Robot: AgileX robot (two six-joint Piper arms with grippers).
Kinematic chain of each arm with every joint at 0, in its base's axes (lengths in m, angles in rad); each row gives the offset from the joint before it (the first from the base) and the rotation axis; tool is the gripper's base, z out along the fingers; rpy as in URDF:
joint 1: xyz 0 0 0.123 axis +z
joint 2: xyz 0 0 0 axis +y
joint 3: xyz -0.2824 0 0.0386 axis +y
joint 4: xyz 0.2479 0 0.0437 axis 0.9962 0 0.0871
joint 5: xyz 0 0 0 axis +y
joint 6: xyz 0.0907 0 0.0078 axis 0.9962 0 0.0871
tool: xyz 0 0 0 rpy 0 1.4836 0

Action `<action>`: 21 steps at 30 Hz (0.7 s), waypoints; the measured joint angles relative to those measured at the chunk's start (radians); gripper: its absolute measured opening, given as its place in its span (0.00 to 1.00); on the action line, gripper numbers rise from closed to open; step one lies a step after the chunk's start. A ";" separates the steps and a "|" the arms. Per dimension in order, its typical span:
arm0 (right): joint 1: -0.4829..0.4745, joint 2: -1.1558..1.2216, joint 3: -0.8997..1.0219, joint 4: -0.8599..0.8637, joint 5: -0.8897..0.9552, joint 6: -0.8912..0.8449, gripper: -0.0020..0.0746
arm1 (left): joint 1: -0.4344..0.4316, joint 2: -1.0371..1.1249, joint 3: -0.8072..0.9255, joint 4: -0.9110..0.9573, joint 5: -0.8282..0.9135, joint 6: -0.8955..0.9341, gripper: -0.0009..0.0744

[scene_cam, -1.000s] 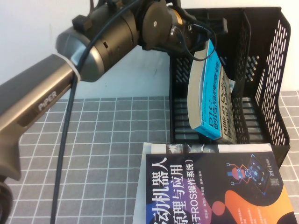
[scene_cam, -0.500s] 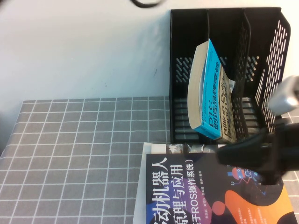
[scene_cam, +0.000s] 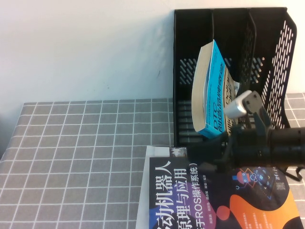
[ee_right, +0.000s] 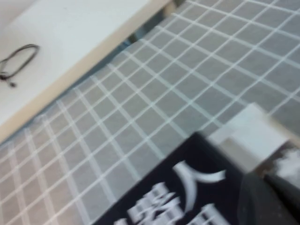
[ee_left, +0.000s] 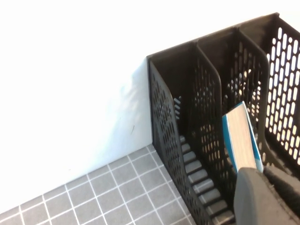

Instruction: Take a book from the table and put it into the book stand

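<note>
The blue and grey book [scene_cam: 217, 90] stands leaning in what looks like the middle slot of the black book stand [scene_cam: 267, 57], free of both grippers. The left wrist view looks down on its page edge [ee_left: 240, 140] inside the stand [ee_left: 206, 93]. My left gripper [ee_left: 269, 192] is out of the high view; it is shut and empty, above the book. My right gripper [scene_cam: 190, 152] reaches in from the right, shut and empty, low over the dark navy book [scene_cam: 190, 200] in front of the stand. It also shows in the right wrist view [ee_right: 276, 197].
The grey grid-cloth table [scene_cam: 86, 157] stretches left of the stand and the navy book. A white wall rises behind. The right wrist view shows the navy book [ee_right: 178, 197], the cloth [ee_right: 164, 93], the table's edge and a black cable loop [ee_right: 18, 58] beyond it.
My left gripper has let go of the blue book and left the high view; the book stays leaning in the stand. My right arm has come in from the right, moving left over the navy book.
</note>
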 joint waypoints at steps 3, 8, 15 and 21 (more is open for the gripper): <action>0.000 0.012 -0.034 0.005 -0.046 -0.020 0.02 | 0.000 0.000 0.000 0.000 0.007 0.000 0.01; 0.002 0.010 -0.074 0.007 -0.175 0.006 0.02 | 0.000 0.000 0.000 0.000 0.015 0.002 0.01; 0.002 -0.052 -0.091 0.017 -0.356 0.024 0.02 | 0.000 0.000 0.000 0.000 0.056 0.008 0.01; 0.002 -0.072 -0.146 0.030 -0.462 0.019 0.02 | 0.000 0.000 0.000 -0.002 0.060 0.014 0.01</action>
